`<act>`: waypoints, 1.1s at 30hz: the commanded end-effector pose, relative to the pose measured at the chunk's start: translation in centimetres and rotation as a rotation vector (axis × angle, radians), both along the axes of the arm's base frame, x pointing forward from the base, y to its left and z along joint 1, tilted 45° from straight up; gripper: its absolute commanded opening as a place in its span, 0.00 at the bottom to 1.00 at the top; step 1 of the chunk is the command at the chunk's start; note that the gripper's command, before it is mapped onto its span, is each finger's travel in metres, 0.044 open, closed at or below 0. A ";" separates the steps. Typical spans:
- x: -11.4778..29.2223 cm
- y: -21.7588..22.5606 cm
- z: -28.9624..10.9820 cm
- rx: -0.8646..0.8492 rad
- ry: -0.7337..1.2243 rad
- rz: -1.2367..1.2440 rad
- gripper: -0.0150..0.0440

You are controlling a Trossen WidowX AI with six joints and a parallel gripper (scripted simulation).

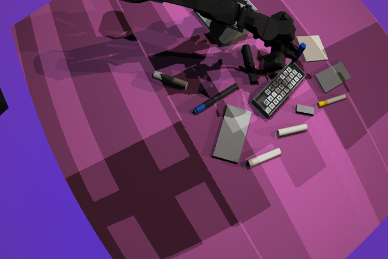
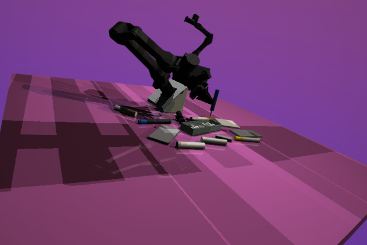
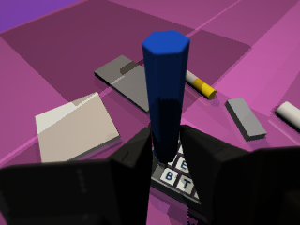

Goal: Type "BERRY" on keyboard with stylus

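Note:
The blue stylus [image 1: 301,50] [image 2: 215,98] [image 3: 165,80] stands nearly upright in my gripper [image 1: 294,58] [image 2: 213,102] [image 3: 165,132], which is shut on it. Its thin tip points down; the exterior view shows it above the far end of the keyboard [image 1: 279,93] [image 2: 204,129] [image 3: 174,188]. Keys B [image 3: 169,176], T [image 3: 187,184] and E [image 3: 183,164] can be read in the wrist view, close to the fingers. The tip is hidden in the wrist view, so I cannot tell which key it is over. The fingers hide part of the keyboard there.
A pale tile [image 1: 312,48] [image 3: 77,128] and a grey tile [image 1: 333,76] [image 3: 123,80] lie beyond the keyboard. A small grey block [image 1: 305,110] [image 3: 245,118], white cylinders and a large grey slab [image 1: 231,133] lie around it. A black cylinder [image 1: 250,65] lies near the arm.

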State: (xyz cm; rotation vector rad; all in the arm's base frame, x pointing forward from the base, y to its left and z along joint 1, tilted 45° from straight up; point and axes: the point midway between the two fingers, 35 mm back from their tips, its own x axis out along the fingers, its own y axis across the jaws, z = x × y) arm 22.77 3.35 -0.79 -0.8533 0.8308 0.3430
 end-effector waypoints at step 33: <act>2.1 -1.0 0.4 0.000 -0.015 -0.006 0.25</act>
